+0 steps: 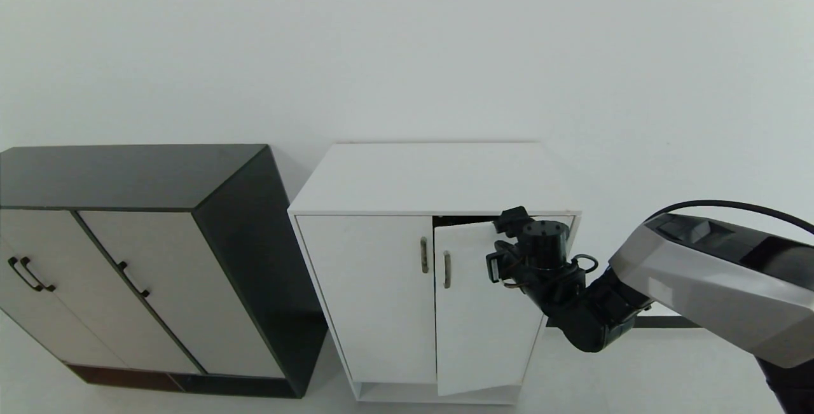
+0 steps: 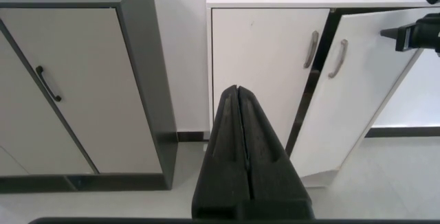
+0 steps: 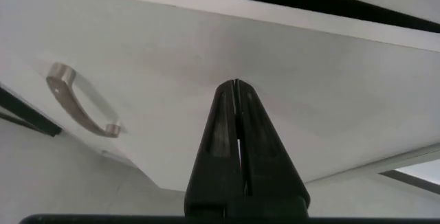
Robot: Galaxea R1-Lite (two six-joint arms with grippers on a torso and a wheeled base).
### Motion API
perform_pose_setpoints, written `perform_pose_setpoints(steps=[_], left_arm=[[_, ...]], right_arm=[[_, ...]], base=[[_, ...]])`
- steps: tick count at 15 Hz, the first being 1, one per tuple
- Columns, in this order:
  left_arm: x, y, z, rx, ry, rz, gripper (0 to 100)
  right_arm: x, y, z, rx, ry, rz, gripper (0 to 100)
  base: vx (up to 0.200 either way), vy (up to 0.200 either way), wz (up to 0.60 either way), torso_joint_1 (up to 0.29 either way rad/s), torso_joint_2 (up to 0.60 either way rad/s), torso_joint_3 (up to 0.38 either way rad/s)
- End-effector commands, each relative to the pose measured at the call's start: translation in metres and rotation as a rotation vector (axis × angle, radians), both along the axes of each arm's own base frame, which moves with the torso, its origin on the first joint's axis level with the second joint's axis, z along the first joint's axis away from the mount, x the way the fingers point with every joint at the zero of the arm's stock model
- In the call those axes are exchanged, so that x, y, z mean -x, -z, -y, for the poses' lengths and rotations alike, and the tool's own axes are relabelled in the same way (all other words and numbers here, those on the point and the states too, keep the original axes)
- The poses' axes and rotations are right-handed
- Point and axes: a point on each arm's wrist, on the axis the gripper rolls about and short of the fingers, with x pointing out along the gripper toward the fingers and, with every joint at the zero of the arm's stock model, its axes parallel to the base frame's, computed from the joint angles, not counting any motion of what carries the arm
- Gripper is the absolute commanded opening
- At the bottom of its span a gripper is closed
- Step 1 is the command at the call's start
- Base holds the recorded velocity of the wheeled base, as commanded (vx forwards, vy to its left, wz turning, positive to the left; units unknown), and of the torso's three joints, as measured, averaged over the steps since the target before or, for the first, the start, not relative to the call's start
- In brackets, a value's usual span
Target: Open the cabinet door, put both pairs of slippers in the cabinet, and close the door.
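The white cabinet (image 1: 432, 179) stands against the wall with two doors. Its left door (image 1: 369, 293) is closed; its right door (image 1: 483, 331) hangs slightly ajar, with a dark gap along its top. My right gripper (image 1: 493, 268) is shut and empty, its tip close to the front face of the right door (image 3: 309, 100), beside the metal handle (image 3: 79, 100) and near the door's upper part. Whether it touches the door is unclear. My left gripper (image 2: 238, 93) is shut and empty, held in front of the white cabinet's left door. The right gripper (image 2: 412, 35) also shows by the ajar door (image 2: 364, 93).
A dark cabinet (image 1: 127, 175) with pale doors and black handles stands to the left of the white one, close beside it. Light floor lies in front of both. A plain wall rises behind, with a dark baseboard (image 1: 661, 322) at the right.
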Motion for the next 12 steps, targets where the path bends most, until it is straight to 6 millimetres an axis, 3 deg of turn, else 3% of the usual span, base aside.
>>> perform_pose_setpoints(steps=[1,12], left_arm=[[0.000,0.000,0.000,0.000,0.001,0.000,0],[0.000,0.000,0.000,0.000,0.001,0.000,0]], right_arm=[[-0.006,0.006,0.001,0.003,0.008,-0.003,0],[-0.030,0.013,0.016,-0.008,0.062,0.017,0]], base=[[0.000,0.000,0.00,0.000,0.00,0.000],[0.000,0.000,0.00,0.000,0.00,0.000]])
